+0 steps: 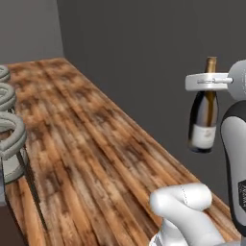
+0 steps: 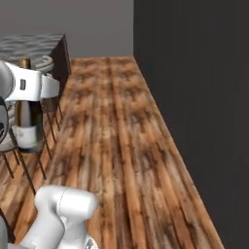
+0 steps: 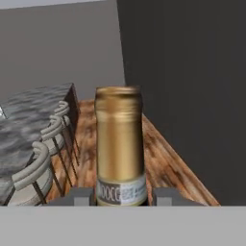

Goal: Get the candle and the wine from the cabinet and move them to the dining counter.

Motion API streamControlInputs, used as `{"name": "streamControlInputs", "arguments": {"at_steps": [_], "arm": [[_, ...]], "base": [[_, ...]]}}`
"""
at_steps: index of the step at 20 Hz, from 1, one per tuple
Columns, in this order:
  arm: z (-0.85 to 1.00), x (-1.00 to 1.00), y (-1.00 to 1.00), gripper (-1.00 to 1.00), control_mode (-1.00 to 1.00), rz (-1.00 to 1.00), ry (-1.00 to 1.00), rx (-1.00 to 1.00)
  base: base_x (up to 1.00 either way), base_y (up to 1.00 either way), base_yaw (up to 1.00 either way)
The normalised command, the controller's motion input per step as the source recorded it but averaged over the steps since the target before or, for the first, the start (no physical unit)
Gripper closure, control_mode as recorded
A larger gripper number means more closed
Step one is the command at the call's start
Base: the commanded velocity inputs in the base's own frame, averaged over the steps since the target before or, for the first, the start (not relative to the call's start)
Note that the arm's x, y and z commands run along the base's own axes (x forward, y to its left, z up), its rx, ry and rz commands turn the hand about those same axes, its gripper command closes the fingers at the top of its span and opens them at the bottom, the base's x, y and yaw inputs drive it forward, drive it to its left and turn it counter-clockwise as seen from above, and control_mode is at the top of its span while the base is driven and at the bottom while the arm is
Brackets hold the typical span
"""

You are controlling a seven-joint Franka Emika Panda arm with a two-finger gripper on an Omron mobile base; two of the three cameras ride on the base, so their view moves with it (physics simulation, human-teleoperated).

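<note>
My gripper (image 1: 210, 80) is shut on the wine (image 1: 204, 120), a tall dark bottle with a gold foil neck and a pale label. It holds the bottle by the neck, upright and well above the wooden floor. From the right base the wine (image 2: 26, 127) hangs under the white hand (image 2: 29, 85). The hand view looks along the gold neck (image 3: 119, 139), with my gripper (image 3: 122, 196) clamped at either side. The dining counter (image 3: 24, 120), grey-black marbled stone, lies ahead to the left and also appears at the top left (image 2: 29, 44). The candle and the cabinet are out of view.
Grey cushioned stools (image 3: 43, 158) on thin dark legs line the counter's near side (image 1: 9, 129). A dark grey wall (image 2: 194, 97) runs along the right. Between the stools and the wall stretches a brown plank floor (image 2: 121, 146).
</note>
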Motion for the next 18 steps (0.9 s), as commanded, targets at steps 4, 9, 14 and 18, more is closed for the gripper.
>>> {"name": "streamControlInputs", "arguments": {"at_steps": [4, 9, 14, 18], "arm": [[0.00, 0.00, 0.00, 1.00, 1.00, 0.00, 0.00, 0.00], [0.00, 0.00, 0.00, 1.00, 1.00, 0.00, 0.00, 0.00], [0.00, 0.00, 0.00, 1.00, 1.00, 0.00, 0.00, 0.00], [0.00, 0.00, 0.00, 1.00, 1.00, 0.00, 0.00, 0.00]], "base": [[0.59, -0.64, 0.59], [0.59, -0.70, 0.57], [0.84, -0.44, 0.63], [0.99, -0.21, 0.68]]}}
